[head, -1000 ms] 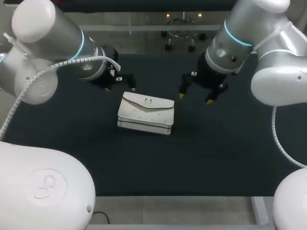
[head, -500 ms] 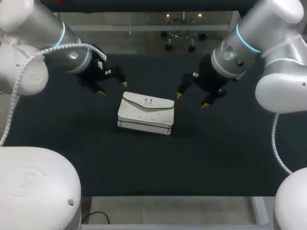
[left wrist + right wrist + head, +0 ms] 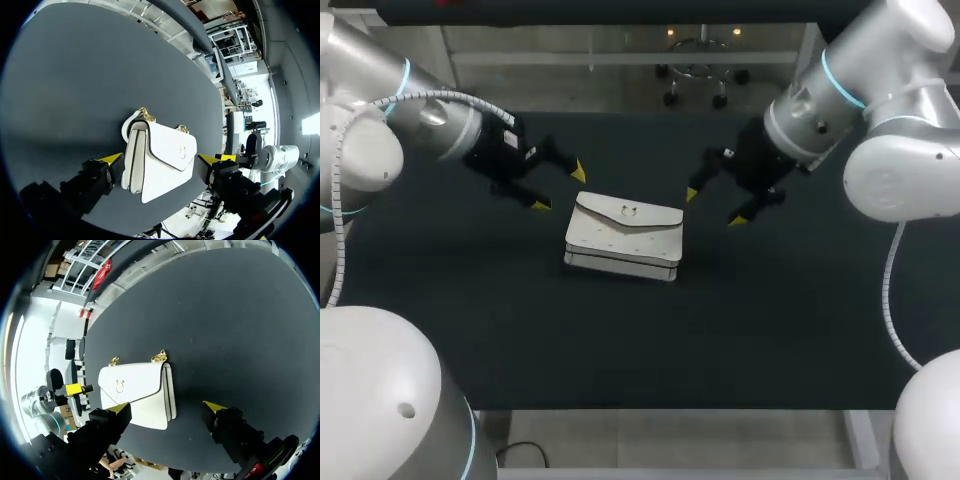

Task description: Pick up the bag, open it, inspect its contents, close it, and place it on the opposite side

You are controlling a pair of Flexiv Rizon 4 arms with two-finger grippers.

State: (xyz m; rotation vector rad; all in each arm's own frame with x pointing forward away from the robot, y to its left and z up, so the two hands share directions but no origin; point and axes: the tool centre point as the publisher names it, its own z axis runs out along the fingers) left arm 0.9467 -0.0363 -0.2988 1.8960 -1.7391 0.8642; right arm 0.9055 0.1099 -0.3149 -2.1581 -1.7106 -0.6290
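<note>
While both arms hang over the far half of the dark table, the white bag lies flat near its middle, front face up. Its flap is folded down and closed, with a small gold clasp at the flap's centre.

Head view: the left arm enters from the left and the right arm from the right. The left pincer sits just beside the bag's far-left corner, its fingers spread wide and holding nothing. The right pincer sits just beside the far-right corner, likewise wide and empty. Neither touches the bag.

Left wrist view: the bag appears ahead of the left pincer, framed by its two yellow tips, which stand clear of it on either side. Two gold chain fittings show at the bag's edge farthest from this pincer, and the clasp is visible on the flap.

Right wrist view: the bag lies ahead of the right pincer, nearer one finger than the other, with table showing between the bag and the second finger. The chain fittings again mark the edge away from the pincer, and the flap is shut.
</note>
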